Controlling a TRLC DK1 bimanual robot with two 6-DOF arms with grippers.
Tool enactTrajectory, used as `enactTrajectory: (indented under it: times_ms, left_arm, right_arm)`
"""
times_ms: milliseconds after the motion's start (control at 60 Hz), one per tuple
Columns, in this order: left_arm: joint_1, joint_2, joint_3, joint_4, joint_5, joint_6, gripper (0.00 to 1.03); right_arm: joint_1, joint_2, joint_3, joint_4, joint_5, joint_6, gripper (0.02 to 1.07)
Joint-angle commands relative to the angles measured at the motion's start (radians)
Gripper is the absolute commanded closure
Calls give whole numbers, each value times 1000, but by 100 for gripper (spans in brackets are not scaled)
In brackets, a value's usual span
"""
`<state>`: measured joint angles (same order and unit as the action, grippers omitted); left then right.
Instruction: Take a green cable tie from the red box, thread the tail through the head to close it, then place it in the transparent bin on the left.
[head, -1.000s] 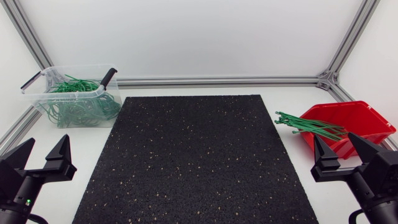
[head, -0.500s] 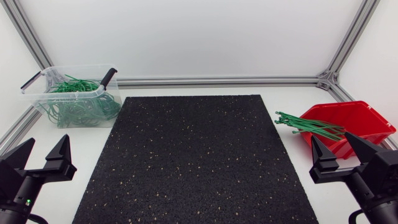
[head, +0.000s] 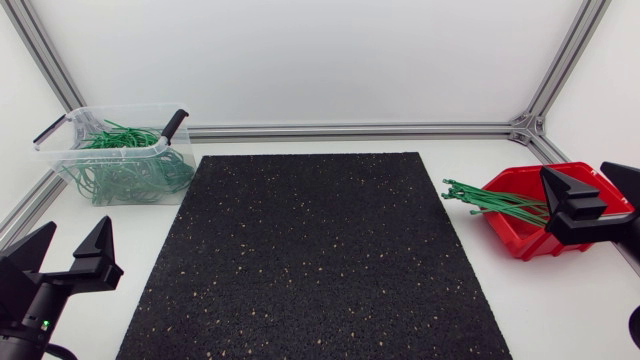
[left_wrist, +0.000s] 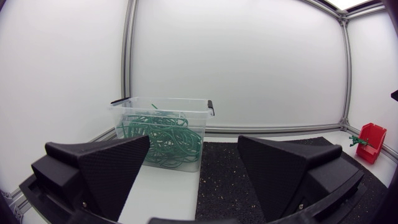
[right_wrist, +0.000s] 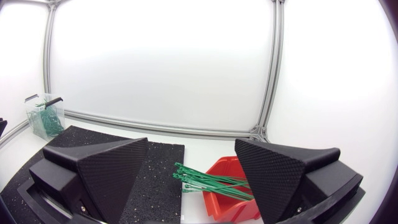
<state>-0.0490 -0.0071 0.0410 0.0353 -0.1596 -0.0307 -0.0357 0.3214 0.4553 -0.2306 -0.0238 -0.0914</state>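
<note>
Barely started, by my read: none of the task's steps shows as done for this tie.

- Right gripper (head: 575, 170): fingers spread wide, nothing between them. It hangs over the near side of the red box (head: 512, 232), partly covering it in the head view.
- Green cable ties (head: 495, 200): a straight bundle lying in the red box, with the ends poking out over its rim toward the black mat (head: 315, 250). In the right wrist view the bundle sits ahead of and below the open fingers, well apart from them, so there is no contact yet.
- Left gripper (head: 78, 222): also wide open and empty, parked at the near left corner of the table, beside the mat.
- Transparent bin (head: 100, 152): far left of the table, ahead of the left gripper in its wrist view. It holds a tangle of looped ties (head: 130, 172) (they look like closed ones, though I can't check each head from here).

Done: nothing I can credit, beyond the right arm being positioned by the box.

Left to do: everything.
- Come down on the bundle and pinch out a single tie, which I'd guess is fiddly since they lie packed together.
- Bring it over the mat, likely with both grippers sharing it.
- Thread the tail through the head.
- Carry the loop across and drop it in the bin.
</note>
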Motion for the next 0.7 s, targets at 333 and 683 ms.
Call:
enactTrajectory:
  times_ms: [333, 683]
  left_arm:
    - [-6, -7, -44, -2, -11, -21, 5]
    - [-8, -7, -44, -2, -11, -21, 5]
  right_arm:
    - [-176, 462, 385, -250, -91, -442, 7]
    - [-313, 852, 694, -589, -321, -754, 7]
